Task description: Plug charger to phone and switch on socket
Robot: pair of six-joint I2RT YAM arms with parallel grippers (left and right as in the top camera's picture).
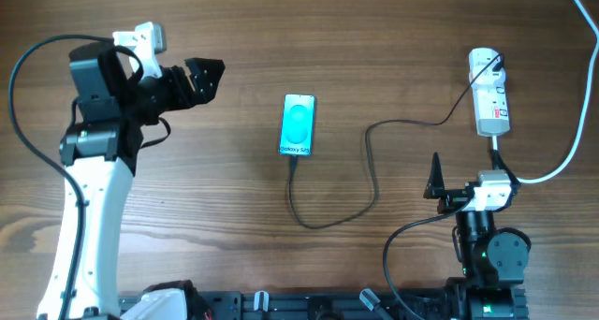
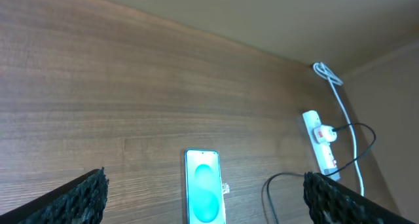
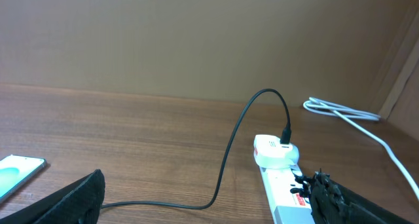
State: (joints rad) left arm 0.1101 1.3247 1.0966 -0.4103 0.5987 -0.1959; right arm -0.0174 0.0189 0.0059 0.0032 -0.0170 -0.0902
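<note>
The phone (image 1: 298, 125) lies face up at the centre of the overhead view. The charger (image 1: 372, 175) cable meets its lower end, then loops across to a white adapter (image 3: 275, 150) seated in the socket (image 1: 489, 103) at upper right. I judge the plugging done, with only the socket's switch (image 2: 332, 164) left to press. The right gripper (image 1: 436, 181), jaws spread and empty, sits just below the socket and suits the job. It should bring its jaws together, lower one blunt tip onto the switch and press straight down. It must keep off the black cable and the white cord (image 3: 340, 109), since the light strip may slide. The left gripper (image 1: 210, 77), at upper left, is likewise spread and holds nothing. The small line at the phone's lower end seems to read "Galaxy S25", though it is too small to be sure. The socket's red print is unreadable.
</note>
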